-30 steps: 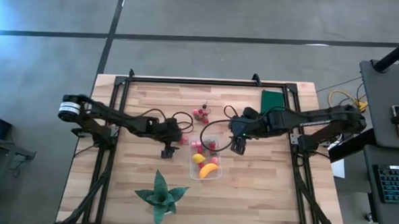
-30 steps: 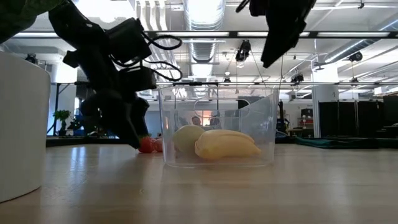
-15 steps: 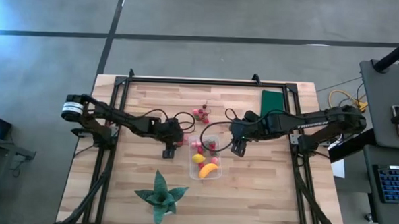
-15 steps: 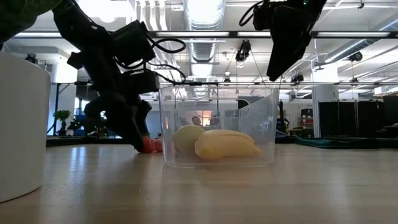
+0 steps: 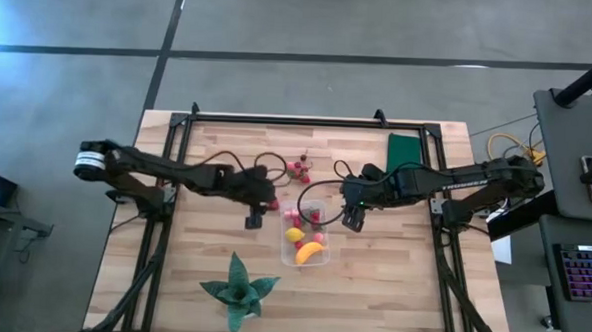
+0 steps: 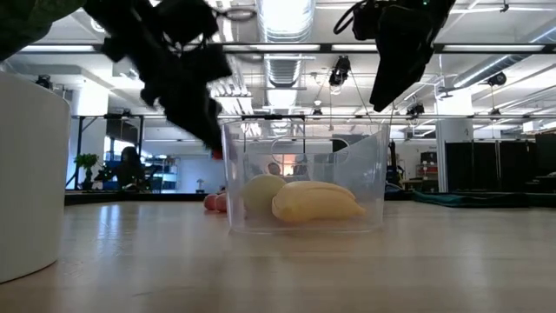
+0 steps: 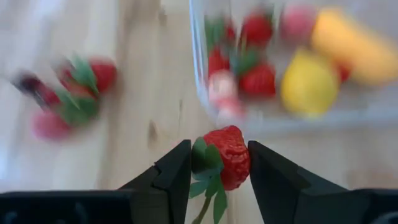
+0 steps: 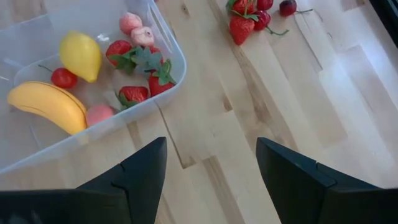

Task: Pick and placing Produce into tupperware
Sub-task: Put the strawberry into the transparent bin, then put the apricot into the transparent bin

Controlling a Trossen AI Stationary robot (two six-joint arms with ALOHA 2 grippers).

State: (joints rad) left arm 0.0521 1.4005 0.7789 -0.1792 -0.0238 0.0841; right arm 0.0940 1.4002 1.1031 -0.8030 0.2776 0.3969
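Observation:
My left gripper [image 7: 219, 167] is shut on a red strawberry [image 7: 225, 155] with green leaves and hangs just left of the clear tupperware [image 5: 308, 233]. In the low view it [image 6: 213, 143] is level with the tupperware's rim [image 6: 304, 126]. A banana [image 8: 46, 106], a yellow lemon [image 8: 79, 56] and several strawberries [image 8: 134, 59] lie inside. More strawberries [image 5: 298, 169] lie on the table behind the tupperware. My right gripper [image 8: 211, 180] stands open above the table at the tupperware's right side [image 5: 352, 221], with nothing between its fingers. My left gripper pinches the strawberry's two sides [image 7: 239, 163] between its two fingers [image 7: 177, 174]. The fingers slant down from the table's left. The strawberry is lifted clear of the table; its leaves and stalk [image 7: 208, 196] point back toward the gripper.
A green spiky plant [image 5: 239, 289] in a white pot [image 6: 30, 174] stands near the front edge, left of the middle. A dark green flat rectangle [image 5: 407, 151] lies at the far right. Bare wood shows in front of the tupperware [image 6: 304, 261].
My left gripper has taken hold of a strawberry on the table left of the tupperware and has gone up with it, so the berry is now clear of the table, about level with the rim. My right gripper has sunk a little.

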